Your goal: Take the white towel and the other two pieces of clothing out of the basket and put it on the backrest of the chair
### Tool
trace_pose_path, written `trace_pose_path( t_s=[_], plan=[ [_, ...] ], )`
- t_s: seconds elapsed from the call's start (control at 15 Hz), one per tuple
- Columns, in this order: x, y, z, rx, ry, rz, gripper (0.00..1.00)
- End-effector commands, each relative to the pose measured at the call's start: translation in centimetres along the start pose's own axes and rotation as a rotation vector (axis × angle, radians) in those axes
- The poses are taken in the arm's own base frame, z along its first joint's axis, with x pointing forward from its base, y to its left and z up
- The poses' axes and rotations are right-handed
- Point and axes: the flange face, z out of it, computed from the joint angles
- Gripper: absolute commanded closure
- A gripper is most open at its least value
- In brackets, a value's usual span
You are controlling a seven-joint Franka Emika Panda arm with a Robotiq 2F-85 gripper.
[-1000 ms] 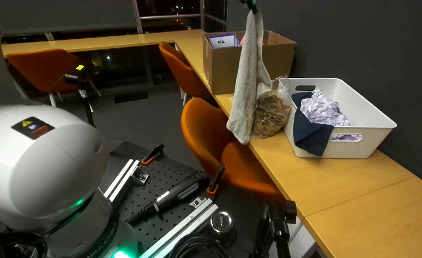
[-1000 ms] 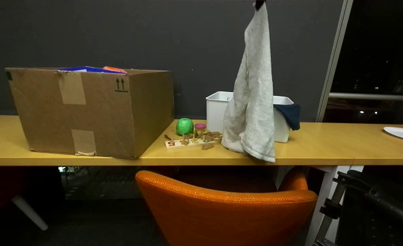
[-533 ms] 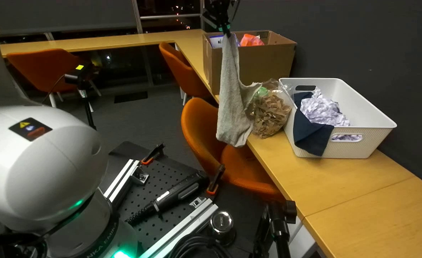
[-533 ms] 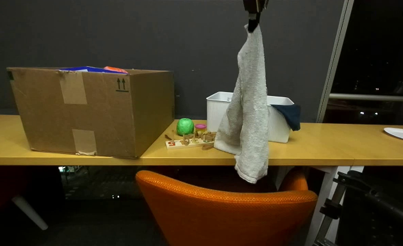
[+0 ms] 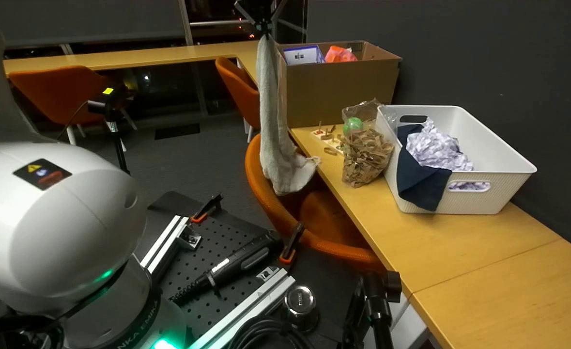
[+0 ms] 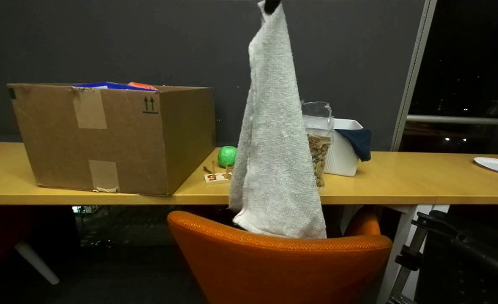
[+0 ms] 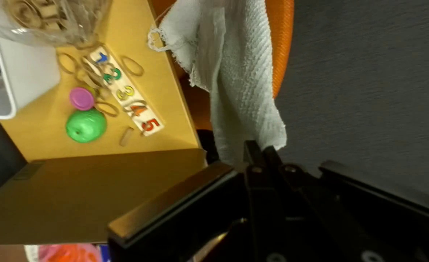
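My gripper (image 7: pixel 261 149) is shut on the top corner of the white towel (image 6: pixel 280 139), which hangs down in long folds. Below it is the orange chair (image 6: pixel 274 261); in an exterior view the towel's lower hem drops just behind the backrest's top edge. Whether it touches the chair, I cannot tell. The white basket (image 5: pixel 501 196) stands on the table. Inside it lies the crumpled white-and-grey patterned cloth (image 5: pixel 435 148). A dark navy garment (image 5: pixel 421 184) drapes over the basket's rim, partly outside.
A tall brown cardboard box (image 6: pixel 105 143) stands on the table (image 5: pixel 459 252). Between box and basket are a clear bag of brown pieces (image 5: pixel 366 157), a number board (image 7: pixel 125 89) and a green ball (image 7: pixel 86 126). A dark stand (image 5: pixel 377 305) rises near the table's front edge.
The gripper has carried the towel away from the basket and off the table's edge, over the chair's backrest. The basket, its two cloths and the chair stayed put.
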Motion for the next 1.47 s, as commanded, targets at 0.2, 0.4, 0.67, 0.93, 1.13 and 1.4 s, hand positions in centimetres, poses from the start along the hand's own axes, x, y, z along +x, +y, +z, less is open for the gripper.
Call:
trace_pose_path(
  t_s=[0.2,0.4,0.67,0.93,1.13,1.4],
  plan=[
    [5.3,-3.2,2.6,0.281,-0.05,-0.221,0.99],
    [6.3,-4.4,5.7,0.357,-0.157,-0.281,0.99],
    [7.3,-5.1,7.8,0.412,-0.245,-0.313,0.99],
    [7.9,-4.6,8.0,0.433,-0.294,-0.295,0.58],
    [8.3,-3.5,6.2,0.396,-0.305,-0.257,0.37],
    [7.7,0.1,2.0,0.25,-0.294,-0.142,0.07]
  ],
)
